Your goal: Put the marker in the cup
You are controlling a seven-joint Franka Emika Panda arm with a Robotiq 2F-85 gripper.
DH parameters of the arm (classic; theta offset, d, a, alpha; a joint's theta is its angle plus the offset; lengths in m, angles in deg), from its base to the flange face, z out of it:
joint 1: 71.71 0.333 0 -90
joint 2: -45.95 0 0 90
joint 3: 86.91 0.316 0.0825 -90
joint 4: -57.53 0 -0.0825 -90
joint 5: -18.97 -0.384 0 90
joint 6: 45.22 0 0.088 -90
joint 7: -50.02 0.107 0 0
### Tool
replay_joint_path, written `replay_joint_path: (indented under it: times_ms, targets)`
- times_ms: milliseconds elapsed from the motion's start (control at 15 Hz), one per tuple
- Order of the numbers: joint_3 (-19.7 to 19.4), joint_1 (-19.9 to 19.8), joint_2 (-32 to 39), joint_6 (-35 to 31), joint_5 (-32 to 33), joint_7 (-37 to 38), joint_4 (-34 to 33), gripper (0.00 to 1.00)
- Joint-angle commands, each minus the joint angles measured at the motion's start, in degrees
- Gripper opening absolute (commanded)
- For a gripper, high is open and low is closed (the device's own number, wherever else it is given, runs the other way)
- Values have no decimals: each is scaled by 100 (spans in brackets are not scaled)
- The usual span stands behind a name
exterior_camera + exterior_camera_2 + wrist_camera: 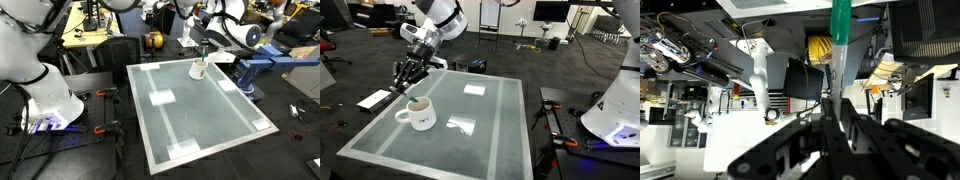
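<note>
The white cup [418, 115] with a side handle stands on the glass tabletop [480, 120] near one corner; it also shows in an exterior view [197, 70]. My gripper [408, 80] hangs just above the cup, fingers tilted well off straight down; in an exterior view [203, 48] it is right over the mug. In the wrist view the black fingers [835, 115] are shut on the teal-green marker [841, 30], which sticks out past the fingertips with its whitish part nearer the jaws. In an exterior view the marker's lower end [412, 97] sits at the cup's rim.
White tape patches [161, 97] mark the tabletop. A blue fixture [250, 68] stands beside the table edge near the cup. The robot base [45, 100] and red clamps [105, 128] are at one side. A white slab [374, 99] lies on the floor.
</note>
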Motion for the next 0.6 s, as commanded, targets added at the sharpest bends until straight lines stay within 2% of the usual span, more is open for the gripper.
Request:
replay_joint_path:
  times_ms: [0, 133, 200, 333, 533]
  targets:
    - [-128, 51, 157, 254, -192, -161, -217, 3]
    - [-136, 57, 178, 267, -186, -174, -186, 3]
    - [-151, 74, 169, 233, -171, -161, -152, 38]
    - [-146, 68, 176, 224, -179, -170, -131, 46]
    - [-143, 54, 154, 221, -186, -189, -104, 68]
